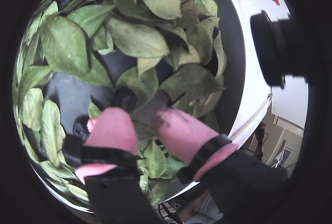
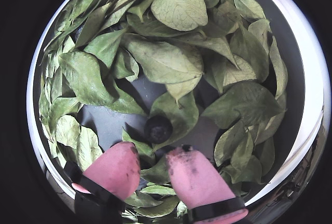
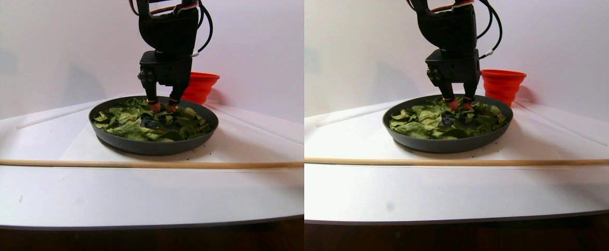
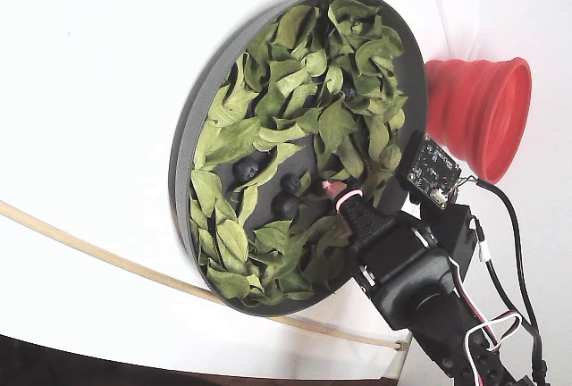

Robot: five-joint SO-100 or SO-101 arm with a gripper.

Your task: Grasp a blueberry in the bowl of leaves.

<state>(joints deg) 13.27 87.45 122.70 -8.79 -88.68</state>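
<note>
Arm: held upright over the bowl [image 3: 152, 144], gripper [image 2: 150, 164] pointed down into the leaves [image 2: 161, 58].
Fingers: 2 pink pads [image 2: 114, 169] spread apart, nothing held.
Blueberry [image 2: 158, 128]: seen on bare bowl floor, just beyond the fingertips.
Red cup [image 4: 478, 113]: placed beside the bowl.

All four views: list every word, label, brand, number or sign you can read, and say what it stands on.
None can be read in any view.
The small black circuit board beside the gripper has tiny pale markings, too small to read.
The round dark grey bowl, the oval green leaves, the red ribbed cup and the white table carry no text.
</note>
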